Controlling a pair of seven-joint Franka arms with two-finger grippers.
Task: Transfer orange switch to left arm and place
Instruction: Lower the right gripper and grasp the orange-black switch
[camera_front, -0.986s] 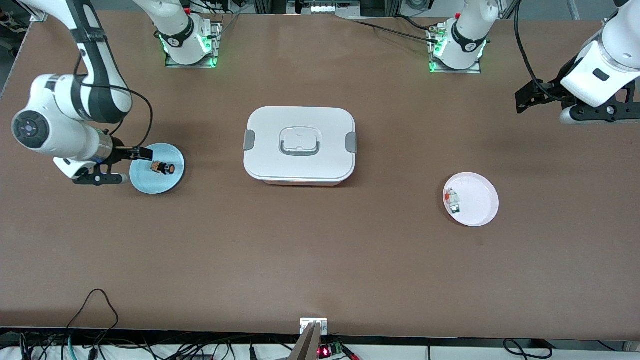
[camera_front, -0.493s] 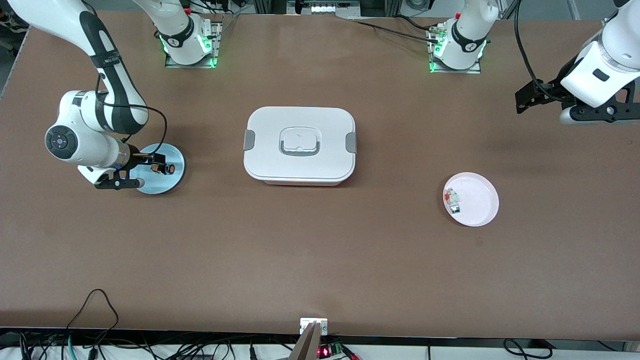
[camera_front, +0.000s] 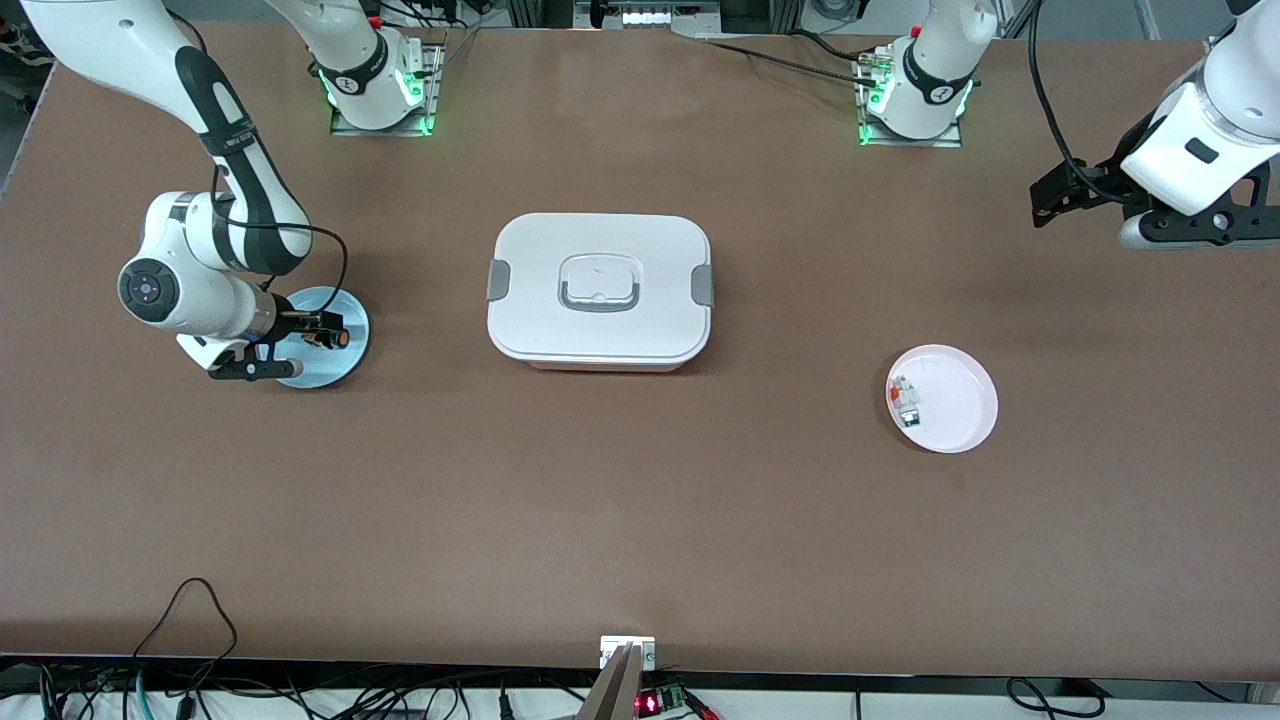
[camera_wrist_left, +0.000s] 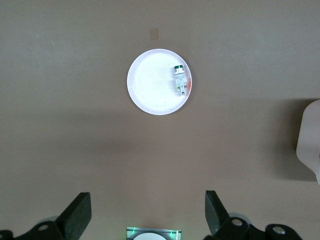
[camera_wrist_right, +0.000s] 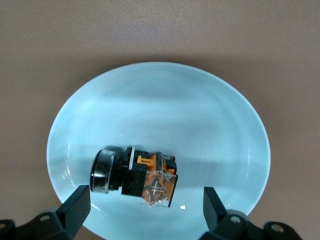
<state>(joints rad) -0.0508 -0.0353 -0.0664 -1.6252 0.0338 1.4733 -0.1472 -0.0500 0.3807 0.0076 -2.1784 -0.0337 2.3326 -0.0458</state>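
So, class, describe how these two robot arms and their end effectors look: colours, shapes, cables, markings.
Both arms are glossy white rounded segments with dark bands. The right arm has a round dark joint cap and a thin black cable looping at its wrist. The left arm trails a black cable. Each base glows green. Both end effectors are black, with flat fingers.

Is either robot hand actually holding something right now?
No. The right gripper is open over the blue plate, its fingers either side of the orange switch. The left gripper waits, open and empty.

Brown matte table (camera_front: 640, 520) is seen, evenly lit. Black cables (camera_front: 190, 640) are draped along its camera-side edge. A small metal bracket (camera_front: 627, 652) is fixed at mid-edge there.
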